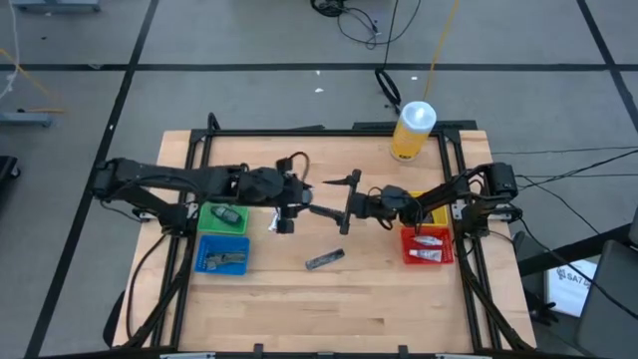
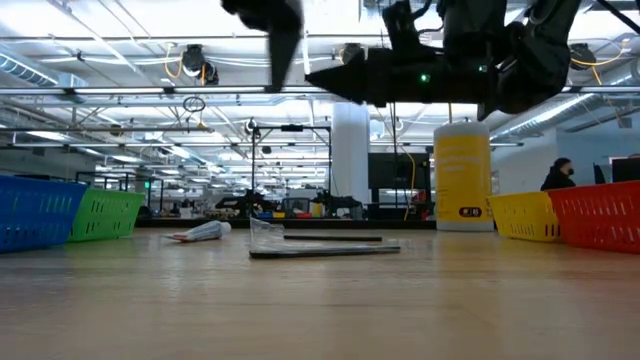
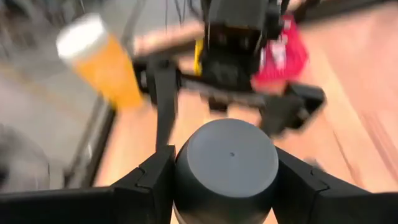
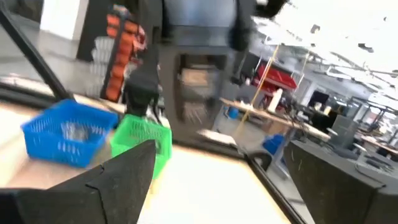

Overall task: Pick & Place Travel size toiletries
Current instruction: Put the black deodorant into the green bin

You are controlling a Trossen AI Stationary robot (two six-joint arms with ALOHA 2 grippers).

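Observation:
My left gripper (image 1: 299, 199) hangs over the table's middle, shut on a dark grey round-ended stick (image 3: 227, 168). My right gripper (image 1: 344, 204) faces it from the right, raised above the table and open, with the stick's far end between its fingers (image 4: 118, 180). A white tube (image 1: 279, 221) lies flat on the table below the left gripper. A dark flat packet (image 1: 324, 259) lies flat nearer the near edge and also shows in the low view (image 2: 320, 248). More small items lie in the green bin (image 1: 221, 216), the blue bin (image 1: 221, 254) and the red bin (image 1: 429, 246). My left gripper pinches the grey stick between its two fingers (image 3: 155, 180), one on each side of its round end (image 3: 227, 149). The stick points along the fingers toward the camera, lifted clear of the table.
A big yellow bottle with a white cap (image 1: 414, 130) stands near the far edge. A yellow bin (image 1: 439, 211) sits behind the red one, partly under the right arm. Bare wood lies along the near half of the table (image 1: 329, 309).

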